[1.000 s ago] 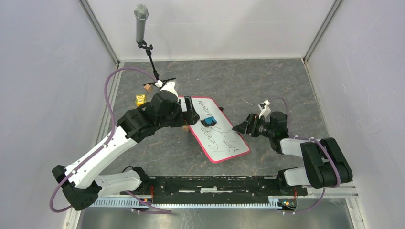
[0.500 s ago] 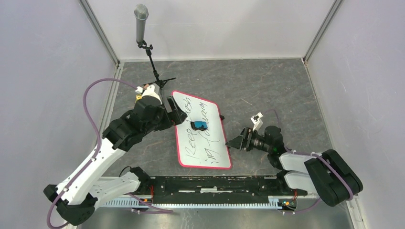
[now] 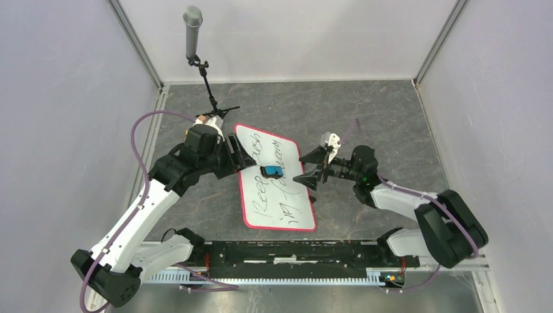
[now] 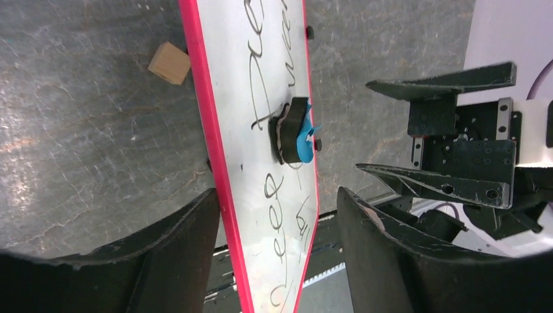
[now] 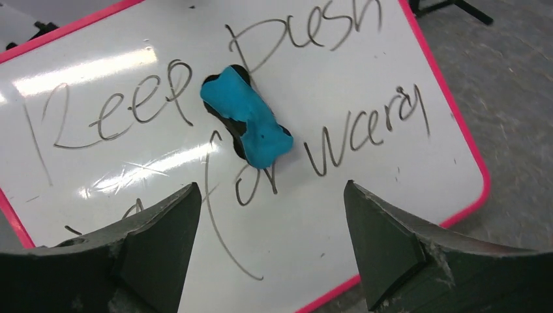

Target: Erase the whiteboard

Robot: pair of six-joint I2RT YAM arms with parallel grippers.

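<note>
Whiteboard [image 3: 277, 210] with a pink-red rim stands at a slant near the middle of the grey, stone-patterned table [image 3: 372, 111], with black handwriting across it. A small blue eraser [image 3: 272, 171] sits on the writing at about mid-board. The left gripper [image 3: 240, 158] is at the board's left edge, fingers apart. In the left wrist view the rim runs between them, and I cannot tell whether they touch it. The right gripper [image 3: 300, 169] hangs at the board's right edge, jaws spread wide, holding nothing and facing the eraser. A small wooden block [image 4: 169, 62] lies near the left rim. A microphone [image 3: 192, 26] stands at the back.
</note>
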